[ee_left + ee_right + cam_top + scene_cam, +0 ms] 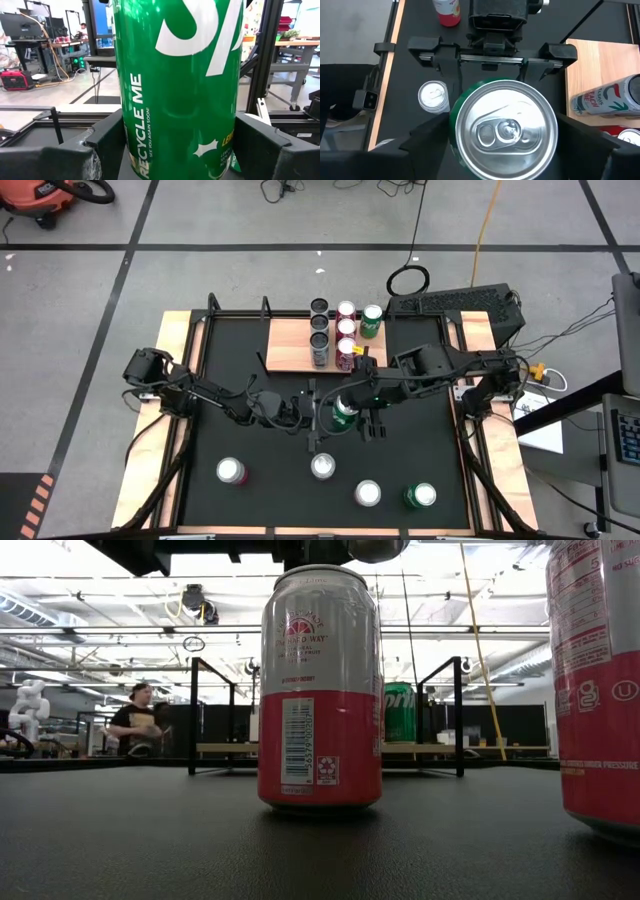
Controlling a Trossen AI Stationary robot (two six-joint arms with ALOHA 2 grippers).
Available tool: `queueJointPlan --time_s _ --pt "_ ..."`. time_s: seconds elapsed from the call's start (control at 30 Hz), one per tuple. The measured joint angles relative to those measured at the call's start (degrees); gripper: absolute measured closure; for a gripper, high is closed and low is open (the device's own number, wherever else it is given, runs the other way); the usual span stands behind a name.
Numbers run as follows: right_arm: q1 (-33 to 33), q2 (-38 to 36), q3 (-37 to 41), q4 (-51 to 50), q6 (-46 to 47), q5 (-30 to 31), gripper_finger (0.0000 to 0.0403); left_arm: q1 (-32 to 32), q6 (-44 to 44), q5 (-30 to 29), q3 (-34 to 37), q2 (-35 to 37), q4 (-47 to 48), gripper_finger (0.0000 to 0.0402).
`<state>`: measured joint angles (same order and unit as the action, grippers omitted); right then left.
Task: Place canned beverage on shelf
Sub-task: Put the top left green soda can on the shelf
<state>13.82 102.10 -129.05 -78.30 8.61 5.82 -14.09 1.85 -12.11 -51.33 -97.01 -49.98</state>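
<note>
- Left gripper (322, 412) reaches rightward to mid-table, fingers (75, 155) clamped on both sides of a load.
- Right gripper (352, 408) comes leftward from above, fingers (427, 137) straddling the same spot.

This is a robot lab or workshop. The floor (250, 220) is gray concrete with black tape lines, and an orange shop vacuum (45, 198) sits in a corner. Cables (480, 230) run across the floor. Past the table there are workbenches (55, 47), monitors (20, 25), ceiling lights (120, 585), and a person (135, 720) working.
</note>
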Motion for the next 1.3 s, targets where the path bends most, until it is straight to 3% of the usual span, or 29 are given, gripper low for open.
queueJointPlan --time_s 0.5,0.83,1.17,1.3 --pt "0.0 0.0 0.0 0.0 -0.3 -1.3 0.0129 0.0 -0.3 -0.2 0.0 0.0 0.0 0.0106" --pt "0.0 0.0 0.1 -2.8 -0.5 -1.7 0.0132 -0.3 0.4 -0.2 -0.2 0.1 -0.7 0.0008" --pt "-2.5 0.0 0.1 -7.7 -2.3 -1.1 0.0132 -0.3 0.5 -4.9 0.9 0.9 0.3 0.0015" --pt "-4.9 0.0 0.1 -9.4 -4.8 -1.1 0.0132 -0.3 0.8 -7.5 1.7 4.1 5.3 0.0015"
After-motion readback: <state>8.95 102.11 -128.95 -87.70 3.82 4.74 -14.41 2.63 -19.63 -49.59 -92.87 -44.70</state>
